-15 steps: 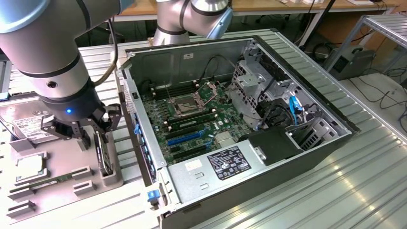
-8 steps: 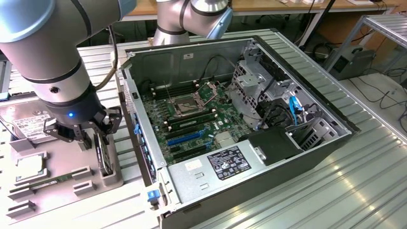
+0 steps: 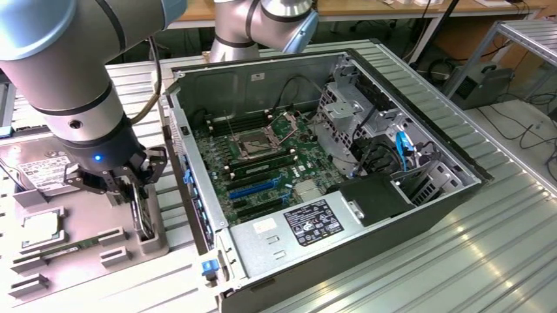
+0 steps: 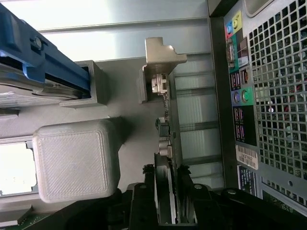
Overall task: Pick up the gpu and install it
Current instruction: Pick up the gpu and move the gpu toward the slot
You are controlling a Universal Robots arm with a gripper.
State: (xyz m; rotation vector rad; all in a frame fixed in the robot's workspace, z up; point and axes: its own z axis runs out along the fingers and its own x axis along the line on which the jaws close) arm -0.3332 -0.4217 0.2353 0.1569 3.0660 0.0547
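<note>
Counts, exterior view:
- Lower left: 1 robot arm (image 3: 83,104), 1 gripper (image 3: 137,195), 1 gpu (image 3: 145,218) standing on edge.
- Centre: 1 open computer case (image 3: 252,85). Inside it are 1 motherboard (image 3: 270,166), 1 CPU socket (image 3: 258,145), 1 blue cable (image 3: 402,149) and 1 black label (image 3: 314,222).
- Far left: 1 grey tray (image 3: 96,218) carrying 1 hard drive (image 3: 39,173) with a white label, 1 square processor chip (image 3: 39,226) and 1 green memory stick (image 3: 74,246).

Counts, wrist view:
- 1 metal bracket (image 4: 160,55) on the card's end.
- 1 grey printed block (image 4: 74,160).
- 1 blue plastic piece (image 4: 43,62).
- 2 round ports (image 4: 236,98), one purple and one green.
</note>
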